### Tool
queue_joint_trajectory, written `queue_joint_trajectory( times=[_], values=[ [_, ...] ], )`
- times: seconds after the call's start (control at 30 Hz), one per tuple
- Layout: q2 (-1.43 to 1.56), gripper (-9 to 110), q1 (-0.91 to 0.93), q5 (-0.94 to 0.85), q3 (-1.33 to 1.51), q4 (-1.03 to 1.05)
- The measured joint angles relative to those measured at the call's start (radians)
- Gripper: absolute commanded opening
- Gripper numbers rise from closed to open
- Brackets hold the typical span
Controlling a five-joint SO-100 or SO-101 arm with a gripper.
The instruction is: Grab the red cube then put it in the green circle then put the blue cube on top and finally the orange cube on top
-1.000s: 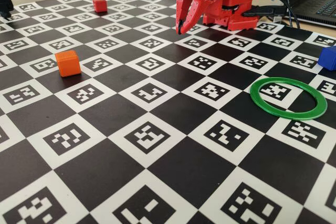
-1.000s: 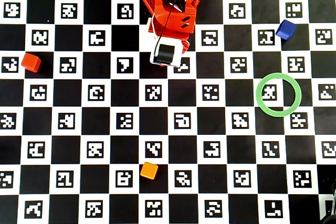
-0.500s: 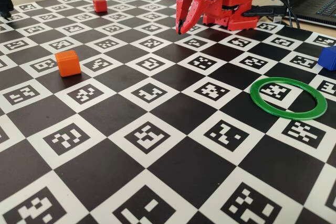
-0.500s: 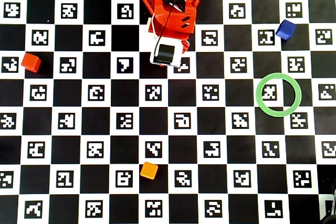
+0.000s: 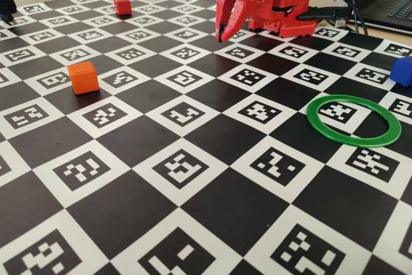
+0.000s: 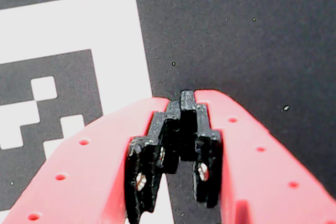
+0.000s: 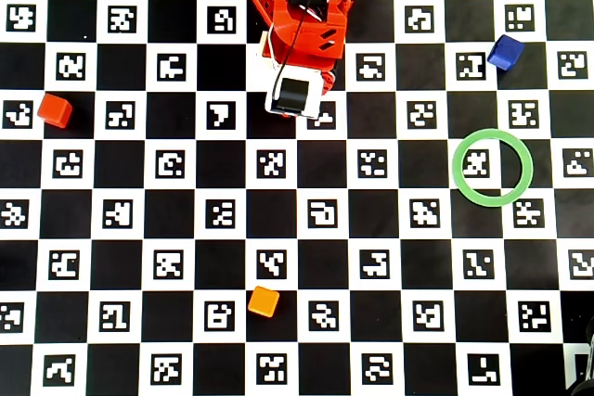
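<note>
A checkerboard mat (image 5: 212, 210) of black squares and white squares printed with black square markers covers the bench in the fixed view. Behind it, at the top right, a laptop (image 5: 393, 4) sits beside black cables (image 5: 347, 6). A dark object (image 5: 6, 1) stands at the left edge.

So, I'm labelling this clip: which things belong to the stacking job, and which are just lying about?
Job:
red cube
green circle
blue cube
orange cube
gripper, fingers shut and empty

Lying about:
laptop
cables
checkered marker board, just the work surface
</note>
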Motion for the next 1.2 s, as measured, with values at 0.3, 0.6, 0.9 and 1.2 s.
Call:
queue_joint_trajectory(
  times=[0.3,0.6,0.9,1.2],
  values=[
    [0.000,-6,0.000,0.000,0.000,0.000],
    [0.000,-6,0.000,0.000,0.000,0.000],
    [0.000,-6,-0.009,0.000,0.000,0.000],
    [0.000,-6,-0.012,0.000,0.000,0.000]
  ],
)
